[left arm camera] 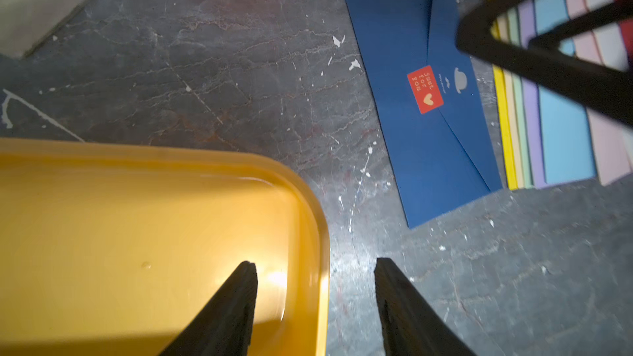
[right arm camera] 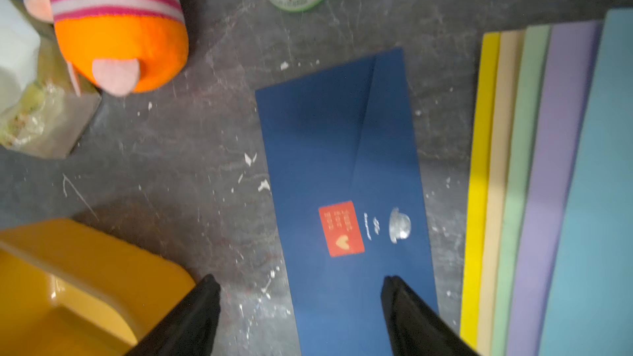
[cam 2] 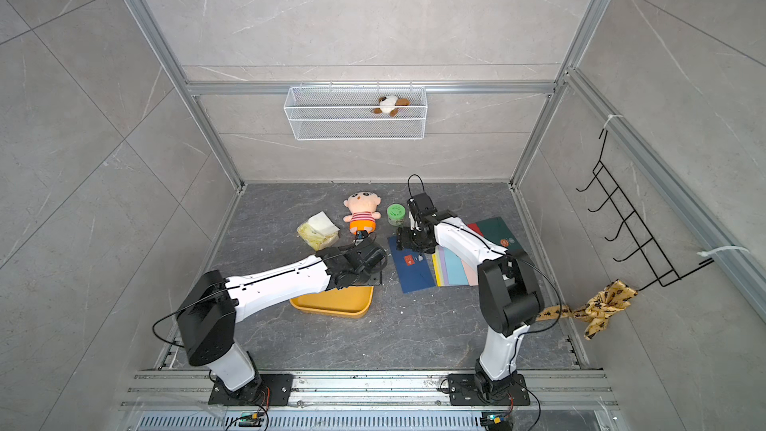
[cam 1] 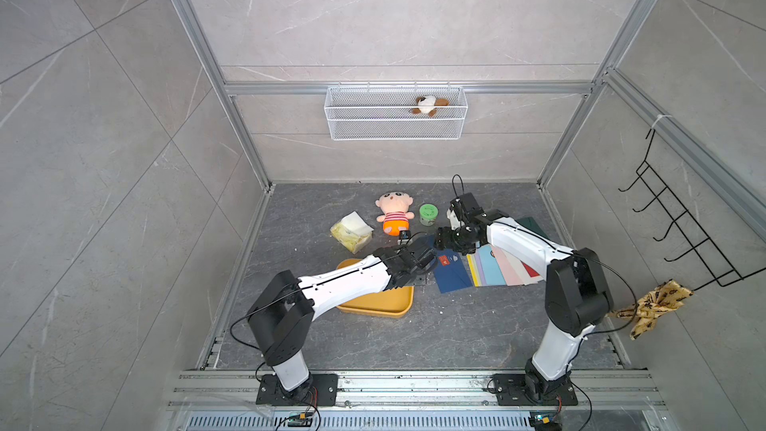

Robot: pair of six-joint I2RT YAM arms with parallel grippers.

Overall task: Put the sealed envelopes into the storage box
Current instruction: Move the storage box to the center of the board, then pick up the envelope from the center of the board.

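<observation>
A navy envelope (cam 1: 452, 273) (left arm camera: 421, 97) (right arm camera: 342, 166) with a red heart seal lies flat on the dark floor. To its right fans a stack of envelopes (cam 1: 497, 267) (right arm camera: 548, 166) in yellow, cream, light green, lilac, blue, pink and red, with a green envelope (cam 2: 497, 234) behind them. The mustard storage box (cam 1: 385, 304) (left arm camera: 137, 217) lies to the left and is empty. My left gripper (cam 1: 416, 279) (left arm camera: 315, 265) is open and empty, its fingers astride the box's right rim. My right gripper (cam 1: 440, 242) (right arm camera: 301, 280) hovers open and empty over the navy envelope's far end.
Behind the envelopes sit a plush doll (cam 1: 393, 211), a green-lidded jar (cam 1: 428, 213) and a yellow tissue pack (cam 1: 351, 232). A white mesh basket (cam 1: 396, 114) holding a small plush hangs on the back wall. A black hook rack (cam 1: 679, 225) and a patterned cloth (cam 1: 650, 304) hang at right.
</observation>
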